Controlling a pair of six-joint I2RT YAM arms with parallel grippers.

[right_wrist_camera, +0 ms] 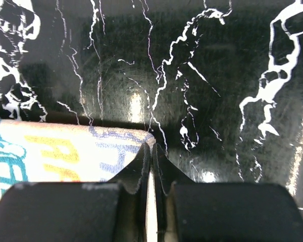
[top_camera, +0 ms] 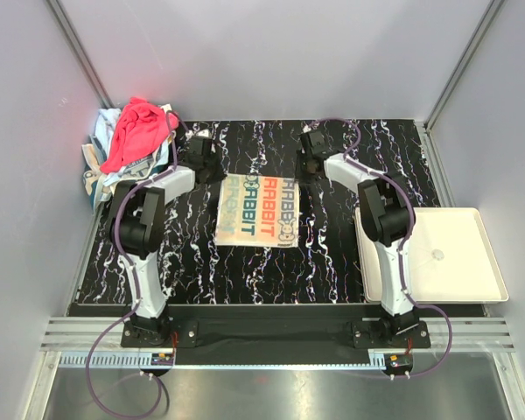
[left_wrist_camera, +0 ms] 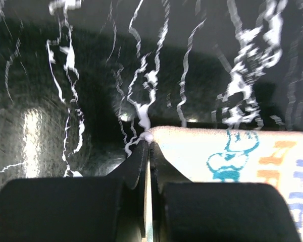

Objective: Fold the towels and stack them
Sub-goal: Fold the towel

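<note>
- A cream lettered towel (top_camera: 255,208) is seen spread flat in the middle of the black, white-veined table (top_camera: 332,254), between the two arms.
- Rows of block letters in teal, orange-red and blue are printed across it, and a small teal figure is shown near one far corner.
- Its far left corner is pinched by the left gripper (left_wrist_camera: 148,143). The fingers are pressed together, and a thin cream strip of cloth is visible between them.
- Its far right corner is pinched in the same way by the right gripper (right_wrist_camera: 151,147), jaws pressed together on the edge.
- A loose pile of towels (top_camera: 105,162) is heaped at the table's far left corner, with a bright pink-red towel (top_camera: 140,131) crumpled on top.
- A flat cream tray (top_camera: 472,262) is set at the right edge of the table, well apart from the lettered towel.
</note>
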